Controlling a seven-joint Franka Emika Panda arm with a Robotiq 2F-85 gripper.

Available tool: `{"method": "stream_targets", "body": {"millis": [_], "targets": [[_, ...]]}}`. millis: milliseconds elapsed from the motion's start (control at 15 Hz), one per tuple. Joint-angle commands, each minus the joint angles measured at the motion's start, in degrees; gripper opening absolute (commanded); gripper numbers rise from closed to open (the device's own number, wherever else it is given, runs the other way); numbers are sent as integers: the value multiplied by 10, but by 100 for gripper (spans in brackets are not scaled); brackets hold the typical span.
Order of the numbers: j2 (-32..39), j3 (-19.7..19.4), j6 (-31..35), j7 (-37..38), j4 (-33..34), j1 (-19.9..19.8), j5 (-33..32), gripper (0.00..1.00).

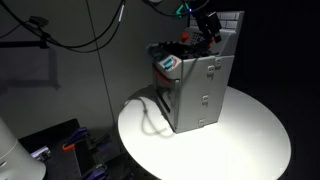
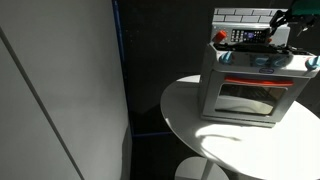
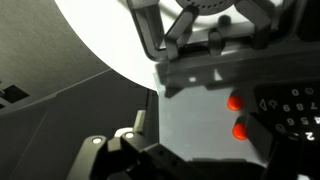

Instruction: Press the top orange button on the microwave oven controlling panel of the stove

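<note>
The grey toy stove (image 1: 198, 92) stands on a round white table; its white door front (image 2: 245, 95) faces one exterior camera. The small dark control panel (image 2: 245, 37) sits on the stove's top in front of the tiled back. In the wrist view the panel (image 3: 292, 105) is at the right edge, with two round orange buttons on the grey face beside it, one (image 3: 235, 102) above the other (image 3: 240, 129). My gripper (image 3: 197, 132) is close to this face and open, with nothing in it. Its right finger lies next to the lower button. In both exterior views it hovers at the stove's top (image 1: 207, 27) (image 2: 285, 22).
The round white table (image 1: 250, 135) (image 2: 190, 120) carries only the stove. Black burner grates (image 1: 168, 62) lie on the stove top. A grey wall or partition (image 2: 60, 90) stands to one side. Cables hang behind (image 1: 95, 30). The surroundings are dark.
</note>
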Motion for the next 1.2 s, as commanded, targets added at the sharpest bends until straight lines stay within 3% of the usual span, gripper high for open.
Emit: {"method": "stream_targets", "body": {"millis": [0, 1133], "targets": [[16, -13, -4, 19, 27, 10, -13, 100], [32, -24, 1, 26, 39, 12, -16, 100]]}}
